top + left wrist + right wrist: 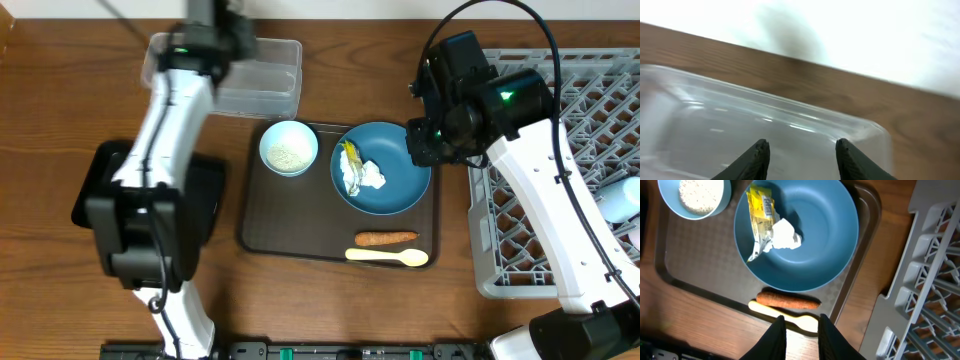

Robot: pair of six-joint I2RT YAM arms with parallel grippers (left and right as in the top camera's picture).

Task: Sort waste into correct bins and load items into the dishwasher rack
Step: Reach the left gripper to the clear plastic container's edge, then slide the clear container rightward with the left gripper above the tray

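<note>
On brown tray [262,235]: round blue plate [395,185], crumpled paper [368,177] | left claw [801,145] apart | right claw [801,320] narrowly apart

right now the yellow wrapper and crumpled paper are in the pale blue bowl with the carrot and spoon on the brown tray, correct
Not the bowl: the yellow wrapper and crumpled paper lie on the dark blue plate, as the right wrist view shows. The carrot and spoon are on the brown tray.

Brown serving tray [290,215] (flat) sits on wooden table [50,100].
</note>
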